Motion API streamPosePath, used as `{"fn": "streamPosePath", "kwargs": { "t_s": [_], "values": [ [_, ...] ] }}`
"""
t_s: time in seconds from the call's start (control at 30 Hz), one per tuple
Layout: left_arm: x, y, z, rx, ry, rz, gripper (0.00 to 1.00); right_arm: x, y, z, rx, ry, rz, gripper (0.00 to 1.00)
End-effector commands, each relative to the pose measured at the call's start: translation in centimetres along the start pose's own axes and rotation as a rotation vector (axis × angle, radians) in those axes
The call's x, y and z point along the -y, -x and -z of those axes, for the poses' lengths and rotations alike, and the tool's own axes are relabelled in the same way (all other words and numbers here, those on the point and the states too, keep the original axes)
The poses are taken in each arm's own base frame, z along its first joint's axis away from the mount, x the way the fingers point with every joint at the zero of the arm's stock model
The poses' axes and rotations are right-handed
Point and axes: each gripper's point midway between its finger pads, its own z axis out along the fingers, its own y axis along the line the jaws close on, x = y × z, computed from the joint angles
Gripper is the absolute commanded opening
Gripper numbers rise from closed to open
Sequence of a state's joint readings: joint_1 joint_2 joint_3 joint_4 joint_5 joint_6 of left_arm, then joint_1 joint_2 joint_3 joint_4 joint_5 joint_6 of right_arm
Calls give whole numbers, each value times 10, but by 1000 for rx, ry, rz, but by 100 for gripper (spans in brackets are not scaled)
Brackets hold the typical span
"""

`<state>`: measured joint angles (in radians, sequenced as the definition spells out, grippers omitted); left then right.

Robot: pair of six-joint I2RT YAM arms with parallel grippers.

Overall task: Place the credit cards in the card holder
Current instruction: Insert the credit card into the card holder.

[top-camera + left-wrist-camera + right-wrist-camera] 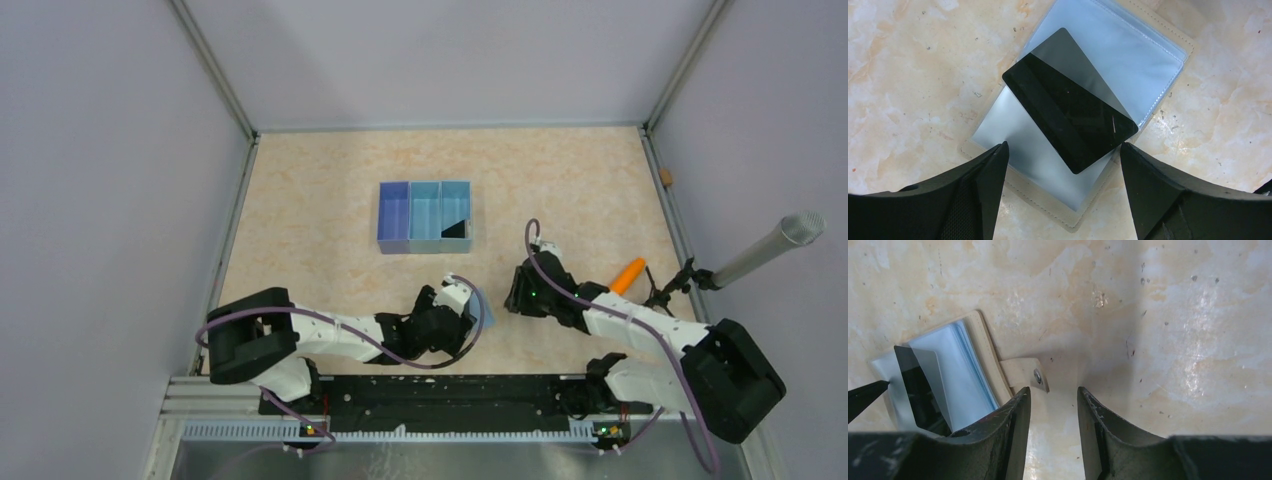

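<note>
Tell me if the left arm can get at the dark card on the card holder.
Probably yes. The left gripper hangs open right over the card on the open card holder, nothing between. The right gripper sits beside the holder's snap tab, off the card.

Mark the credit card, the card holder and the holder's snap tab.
credit card (1070, 107): left wrist view, middle of its dark face.
card holder (1133, 55): left wrist view, bare clear pocket beside the card.
snap tab (1020, 370): right wrist view, beige strap beside the metal stud.
</note>
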<state>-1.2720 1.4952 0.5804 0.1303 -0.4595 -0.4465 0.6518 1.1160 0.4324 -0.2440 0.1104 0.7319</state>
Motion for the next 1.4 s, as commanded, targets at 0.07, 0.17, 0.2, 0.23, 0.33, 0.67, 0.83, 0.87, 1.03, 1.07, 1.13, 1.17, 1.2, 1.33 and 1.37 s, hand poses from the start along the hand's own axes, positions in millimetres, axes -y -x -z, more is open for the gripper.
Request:
{"fn": "streamPosePath", "kwargs": {
  "t_s": [0.07, 0.17, 0.2, 0.23, 0.33, 0.67, 0.83, 0.87, 1.03, 1.07, 1.13, 1.17, 1.2, 1.33, 1.37],
  "values": [
    [-8, -13, -1, -30, 29, 5, 86, -7, 20, -11, 30, 21, 43, 33],
    [-8, -14, -2, -32, 28, 4, 86, -7, 22, -18, 26, 21, 51, 30],
    [-7, -13, -2, -31, 28, 3, 86, -7, 23, -19, 24, 21, 53, 29],
    [-7, -14, -2, -32, 28, 4, 86, -7, 23, -21, 22, 21, 54, 28],
    [-8, -13, -1, -30, 31, 6, 86, -8, 22, -24, 15, 26, 59, 21],
    [-17, -9, -2, -14, 95, 37, 86, 5, -5, -26, -61, 12, 46, 0],
    [-15, -3, -3, -6, 98, 37, 87, 6, -14, -28, -87, 25, 39, 0],
    [-14, -2, -4, -5, 98, 35, 87, 6, -15, -28, -88, 26, 39, 0],
    [-11, 2, -7, -9, 106, 27, 87, 8, -17, -28, -95, 21, 46, 0],
    [-11, 4, -8, -6, 108, 26, 87, 9, -18, -28, -96, 20, 49, 0],
    [-10, 7, -8, -1, 109, 29, 87, 7, -22, -27, -115, 37, 50, 0],
    [-10, 9, -8, 2, 111, 30, 87, 7, -23, -27, -118, 39, 52, 0],
    [-10, 9, -8, 3, 114, 32, 87, 7, -23, -27, -119, 40, 52, 0],
    [-11, 15, -6, 18, 119, 45, 88, 9, -27, -27, -128, 37, 53, 0],
    [-10, 16, -6, 22, 118, 49, 88, 10, -28, -27, -132, 37, 51, 0]
  ]
}}
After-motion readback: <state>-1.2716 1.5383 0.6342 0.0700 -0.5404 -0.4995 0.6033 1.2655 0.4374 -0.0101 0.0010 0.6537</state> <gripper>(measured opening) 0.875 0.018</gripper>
